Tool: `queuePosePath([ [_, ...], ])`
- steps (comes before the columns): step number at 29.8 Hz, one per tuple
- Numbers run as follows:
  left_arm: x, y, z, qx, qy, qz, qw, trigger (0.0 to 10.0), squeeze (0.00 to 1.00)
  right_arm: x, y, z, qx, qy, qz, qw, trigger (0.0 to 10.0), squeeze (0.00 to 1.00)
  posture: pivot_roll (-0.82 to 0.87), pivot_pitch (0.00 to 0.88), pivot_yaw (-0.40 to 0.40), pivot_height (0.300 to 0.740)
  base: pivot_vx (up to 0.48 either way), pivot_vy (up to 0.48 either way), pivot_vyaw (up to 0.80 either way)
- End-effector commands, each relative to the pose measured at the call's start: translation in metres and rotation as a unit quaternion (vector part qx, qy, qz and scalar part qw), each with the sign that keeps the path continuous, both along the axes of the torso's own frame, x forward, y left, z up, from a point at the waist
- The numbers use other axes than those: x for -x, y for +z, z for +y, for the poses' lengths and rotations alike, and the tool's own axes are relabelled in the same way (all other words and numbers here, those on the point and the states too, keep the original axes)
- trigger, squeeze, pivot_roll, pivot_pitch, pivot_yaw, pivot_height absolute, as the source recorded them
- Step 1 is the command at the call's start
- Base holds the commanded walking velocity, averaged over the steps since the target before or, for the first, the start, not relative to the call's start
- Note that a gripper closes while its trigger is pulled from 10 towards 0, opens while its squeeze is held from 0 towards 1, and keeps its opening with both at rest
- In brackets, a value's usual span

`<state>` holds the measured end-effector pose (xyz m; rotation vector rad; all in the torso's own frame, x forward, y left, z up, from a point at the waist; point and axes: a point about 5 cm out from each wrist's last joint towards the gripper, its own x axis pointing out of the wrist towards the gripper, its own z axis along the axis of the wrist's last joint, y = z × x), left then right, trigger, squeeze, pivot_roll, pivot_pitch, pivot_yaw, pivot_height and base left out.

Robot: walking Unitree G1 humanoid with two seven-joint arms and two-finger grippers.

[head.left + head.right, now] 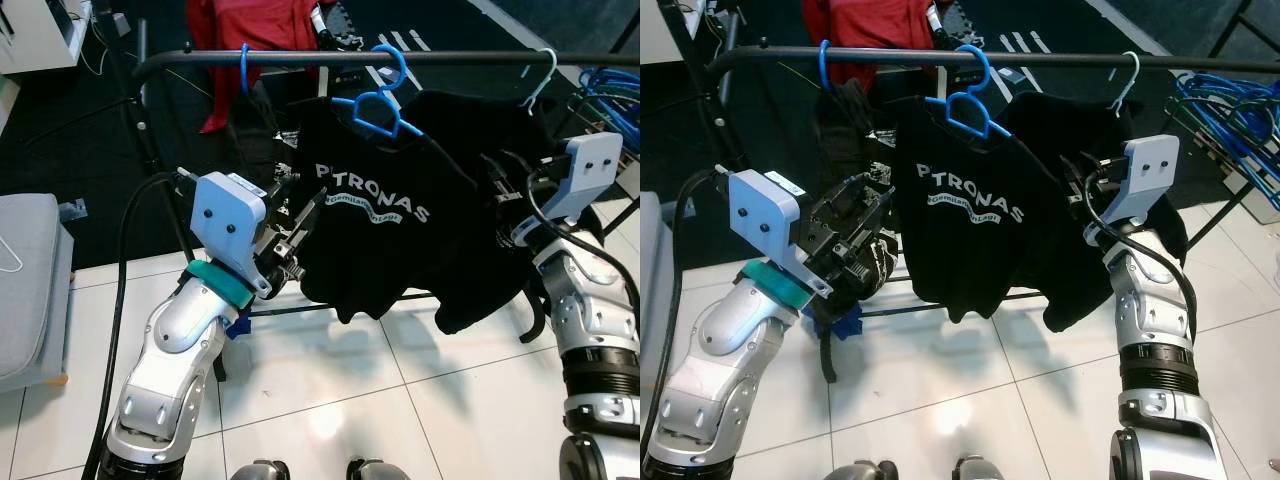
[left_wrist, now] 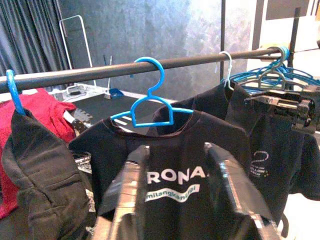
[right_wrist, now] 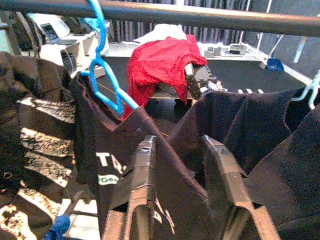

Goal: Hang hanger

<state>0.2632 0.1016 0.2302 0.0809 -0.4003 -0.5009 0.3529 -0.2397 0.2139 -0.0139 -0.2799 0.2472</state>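
Blue plastic hanger [image 1: 385, 95] with black printed T-shirt [image 1: 385, 225]: hooked on black metal rail [image 1: 300, 60], upper centre. Left gripper [image 1: 300, 235], right gripper [image 1: 1090, 185]: jaws released, empty. Step: hang seemingly done; next, withdraw arms clear.

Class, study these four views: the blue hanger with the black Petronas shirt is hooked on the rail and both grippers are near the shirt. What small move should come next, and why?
Probably draw both grippers back from the shirt. The blue hanger already has its hook over the rail and the black shirt hangs from it. The left gripper and right gripper are both open, gripping nothing.
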Motion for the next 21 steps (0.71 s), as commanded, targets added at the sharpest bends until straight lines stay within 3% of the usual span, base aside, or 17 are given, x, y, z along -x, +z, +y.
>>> queuePosePath([
  [1,0.001,-0.008,0.003,-0.012,0.02,0.016,1.0,10.0,1.0,-0.007,0.0,0.002,0.005,0.011,0.008,1.0,10.0,1.0,-0.02,0.125,0.031,0.74,0.0,0.0,0.0],
  [7,0.002,-0.01,0.006,-0.017,0.028,0.025,0.999,10.0,1.0,-0.013,0.001,0.007,0.005,0.023,0.013,1.0,10.0,1.0,-0.01,0.127,0.032,0.74,0.0,0.0,0.0],
  [8,0.004,-0.011,0.008,-0.026,0.033,0.033,0.999,10.0,0.0,-0.021,0.002,0.011,0.007,0.032,0.022,0.999,10.0,1.0,0.02,0.151,0.036,0.74,0.0,0.0,0.0],
  [9,0.004,-0.011,0.008,-0.026,0.033,0.033,0.999,10.0,0.0,-0.021,0.002,0.011,0.007,0.032,0.022,0.999,10.0,1.0,0.02,0.151,0.036,0.74,0.0,0.0,0.0],
  [10,0.006,-0.011,0.01,-0.038,0.036,0.037,0.998,10.0,0.0,-0.028,0.002,0.012,0.015,0.029,0.035,0.999,10.0,0.0,0.05,0.166,0.038,0.74,0.0,0.0,0.0],
  [21,0.015,-0.023,0.017,-0.086,0.037,0.051,0.994,10.0,0.0,-0.039,0.002,0.006,0.04,0.024,0.079,0.996,9.8,0.0,0.09,0.195,0.041,0.74,0.0,0.0,0.0],
])
